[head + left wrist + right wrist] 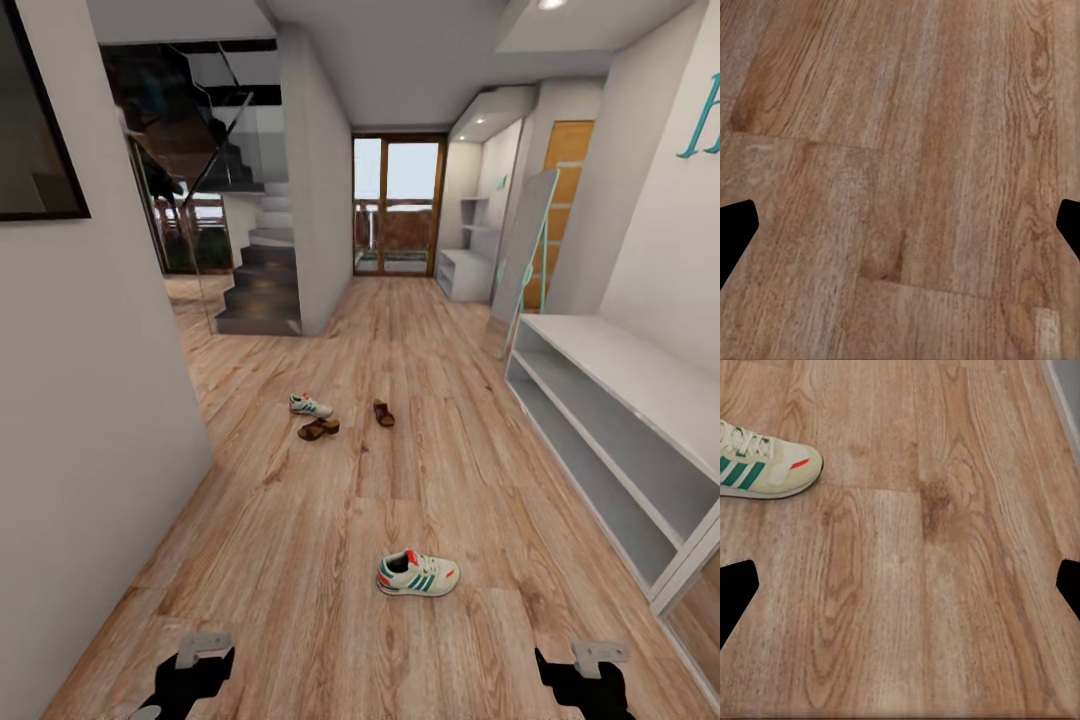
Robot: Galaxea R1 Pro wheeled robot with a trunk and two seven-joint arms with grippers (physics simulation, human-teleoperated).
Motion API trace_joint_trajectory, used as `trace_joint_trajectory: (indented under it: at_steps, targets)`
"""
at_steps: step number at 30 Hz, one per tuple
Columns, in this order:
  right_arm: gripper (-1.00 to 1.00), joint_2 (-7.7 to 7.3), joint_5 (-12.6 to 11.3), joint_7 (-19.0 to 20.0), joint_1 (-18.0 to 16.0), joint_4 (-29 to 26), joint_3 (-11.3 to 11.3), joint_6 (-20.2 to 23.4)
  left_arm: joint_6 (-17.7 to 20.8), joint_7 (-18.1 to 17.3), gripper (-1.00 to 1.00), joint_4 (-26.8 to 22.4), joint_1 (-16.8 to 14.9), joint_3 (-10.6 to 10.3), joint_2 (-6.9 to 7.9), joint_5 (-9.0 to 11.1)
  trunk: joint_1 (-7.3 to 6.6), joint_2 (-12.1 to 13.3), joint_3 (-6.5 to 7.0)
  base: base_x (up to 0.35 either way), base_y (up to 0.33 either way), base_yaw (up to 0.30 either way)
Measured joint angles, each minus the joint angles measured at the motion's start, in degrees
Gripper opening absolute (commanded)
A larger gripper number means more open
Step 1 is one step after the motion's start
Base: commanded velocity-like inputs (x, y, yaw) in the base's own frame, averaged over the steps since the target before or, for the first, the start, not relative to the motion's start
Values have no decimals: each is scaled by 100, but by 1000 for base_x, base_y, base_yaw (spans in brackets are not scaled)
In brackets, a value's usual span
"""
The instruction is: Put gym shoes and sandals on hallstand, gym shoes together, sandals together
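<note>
Head view: the hallstand (640,400) is seen at the right of the frame, its bench top and two open shelves bare. All four shoes are found on the corridor floor (300,560): one gym shoe (417,574) at lower centre, the other gym shoe (310,405) and two sandals (318,429) (384,413) at mid-frame. Teal lettering at upper right is cut off, unreadable. Both the left gripper (900,225) and the right gripper (900,589) are held spread, holding nothing.

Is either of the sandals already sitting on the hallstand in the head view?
No, both sandals lie on the corridor floor; the hallstand holds nothing.
</note>
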Motion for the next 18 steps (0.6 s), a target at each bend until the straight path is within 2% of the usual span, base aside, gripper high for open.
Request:
trace_joint_trajectory:
  at_steps: [18]
  targets:
    - [100,1,-4,34,0,15,7,9,-9,0,100,-2,-13,-29,5,-9,395,-722,-487,0,0,0]
